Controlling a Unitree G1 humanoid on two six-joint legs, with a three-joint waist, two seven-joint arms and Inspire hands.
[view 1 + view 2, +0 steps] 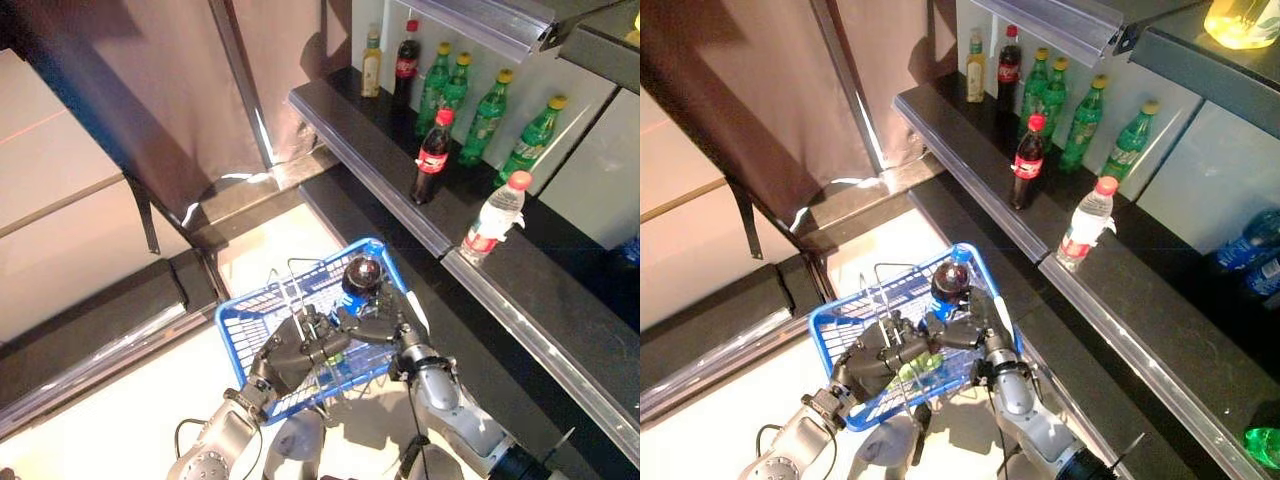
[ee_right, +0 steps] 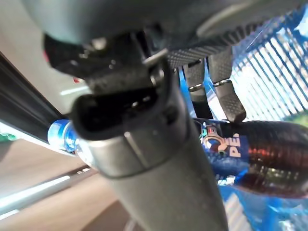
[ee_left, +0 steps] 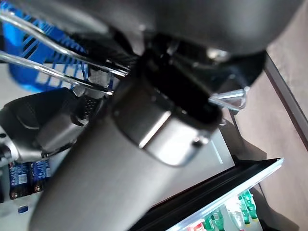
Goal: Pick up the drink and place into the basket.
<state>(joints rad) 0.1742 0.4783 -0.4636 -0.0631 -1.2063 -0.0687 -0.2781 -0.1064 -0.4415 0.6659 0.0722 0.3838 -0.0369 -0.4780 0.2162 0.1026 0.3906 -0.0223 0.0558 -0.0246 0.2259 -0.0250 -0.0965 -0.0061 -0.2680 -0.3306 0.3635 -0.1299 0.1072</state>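
The blue basket (image 1: 245, 318) is raised in front of me. My left hand (image 1: 290, 355) is shut on its thin wire handles (image 3: 57, 65). My right hand (image 1: 392, 325) is shut on the drink (image 1: 362, 273), a dark cola bottle with a blue cap and blue label. It holds the bottle at the basket's right side, cap up, with the lower part down among the blue mesh. The right wrist view shows the fingers (image 2: 226, 96) curled round the bottle (image 2: 269, 159). Something green (image 1: 922, 364) lies in the basket by the left hand.
A dark shelf (image 1: 370, 170) runs along the right. On it stand green bottles (image 1: 487, 118), a red-capped cola bottle (image 1: 432, 155), a clear water bottle (image 1: 494, 216) and a yellowish bottle (image 1: 371, 65). A lower dark ledge (image 1: 520, 330) lies close to my right arm.
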